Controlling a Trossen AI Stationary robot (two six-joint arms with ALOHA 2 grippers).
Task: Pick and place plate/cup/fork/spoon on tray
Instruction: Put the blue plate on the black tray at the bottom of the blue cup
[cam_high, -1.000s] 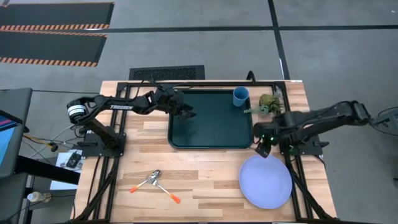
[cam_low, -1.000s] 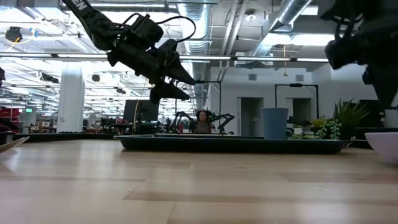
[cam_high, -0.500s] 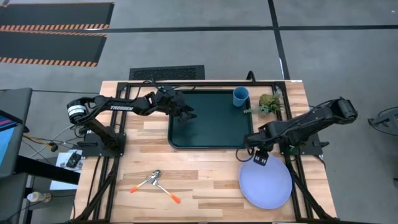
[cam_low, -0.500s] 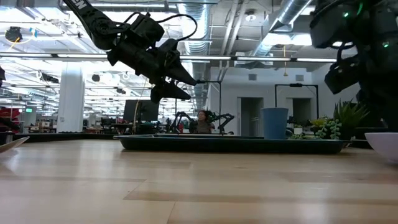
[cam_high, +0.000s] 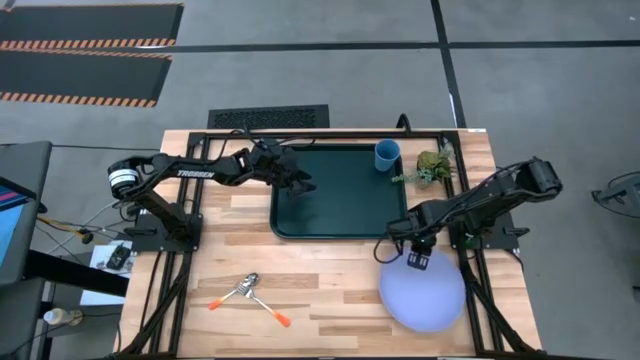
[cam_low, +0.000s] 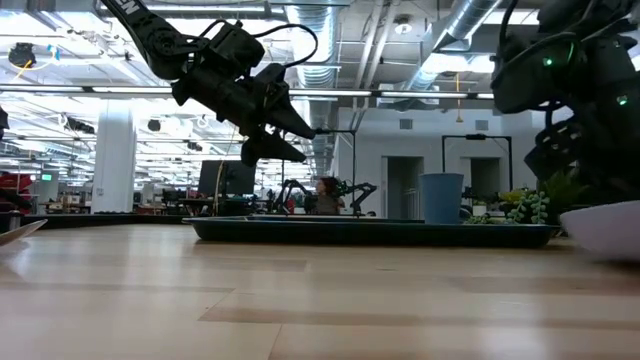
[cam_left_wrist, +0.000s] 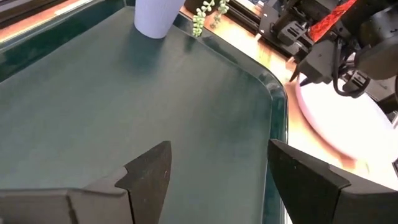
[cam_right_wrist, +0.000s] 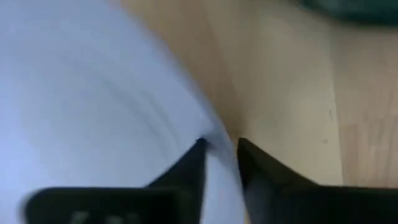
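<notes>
One item, the cup (cam_high: 387, 155), is set on the tray (cam_high: 340, 225); the plate (cam_high: 425, 300) is pinched at its rim by the right gripper (cam_high: 415, 258); the fork (cam_high: 232, 293) and spoon (cam_high: 265, 309) are left on the table, and the left gripper (cam_high: 303, 183) is held spread above the tray.

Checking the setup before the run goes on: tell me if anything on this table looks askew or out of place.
The fork and spoon lie crossed. The plate sits off the tray, its rim pinched by the right gripper. The cup stands upright.

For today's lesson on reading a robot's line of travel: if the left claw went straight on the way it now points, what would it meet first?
Most likely the tray: the left claw, open, points down at its bare floor. The cup stands farther off at the tray's far rim, though depth is hard to judge.
</notes>
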